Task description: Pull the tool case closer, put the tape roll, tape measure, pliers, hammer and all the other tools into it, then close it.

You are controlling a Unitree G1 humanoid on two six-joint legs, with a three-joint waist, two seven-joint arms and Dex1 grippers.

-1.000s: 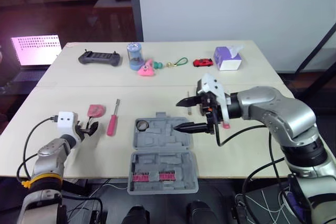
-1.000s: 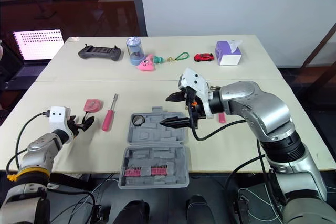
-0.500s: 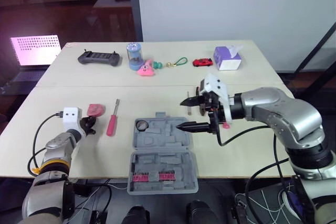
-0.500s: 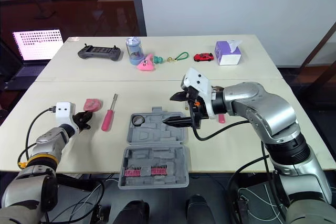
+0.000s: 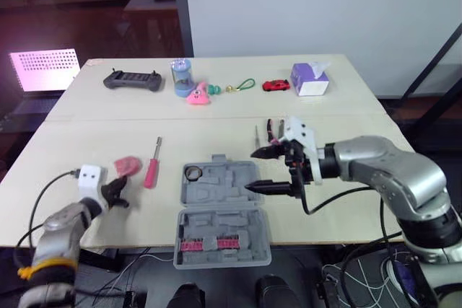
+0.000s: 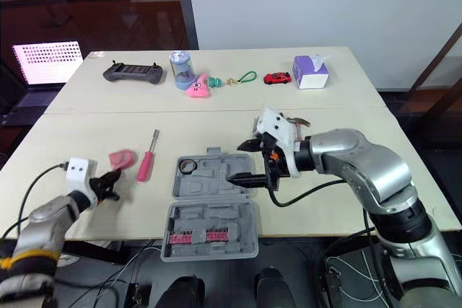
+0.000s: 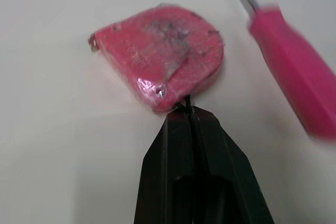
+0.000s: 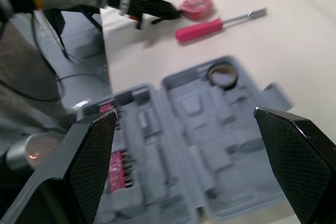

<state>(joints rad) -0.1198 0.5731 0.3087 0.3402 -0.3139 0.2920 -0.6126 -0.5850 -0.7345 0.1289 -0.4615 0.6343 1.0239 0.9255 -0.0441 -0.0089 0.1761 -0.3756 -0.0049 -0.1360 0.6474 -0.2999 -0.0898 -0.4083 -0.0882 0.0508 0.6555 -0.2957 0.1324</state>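
Note:
The grey tool case point(image 5: 220, 207) lies open near the table's front edge, with the tape roll point(image 5: 193, 172) in a pocket at its back left. My right gripper point(image 5: 258, 169) hovers open and empty over the case's right side. The pink tape measure point(image 7: 160, 53) lies left of the case. My left gripper point(image 5: 117, 194) is shut, its tips pinching a thin tab at the tape measure's edge. A pink-handled screwdriver point(image 5: 150, 171) lies between the tape measure and the case. The pliers point(image 5: 273, 128) lie behind my right gripper, with a thin metal tool point(image 5: 255, 135) beside them.
Along the table's far side stand a black controller point(image 5: 131, 81), a blue cup point(image 5: 182, 76), a pink toy point(image 5: 196, 94), a green keyring point(image 5: 245, 86), a red toy car point(image 5: 275, 85) and a purple tissue box point(image 5: 309, 79). A lit laptop screen point(image 5: 43, 70) stands off the far left.
My left gripper went from open to shut beside the tape measure, which has slid slightly toward the front edge. My right gripper stayed open and drifted a little nearer. The camera shifted.

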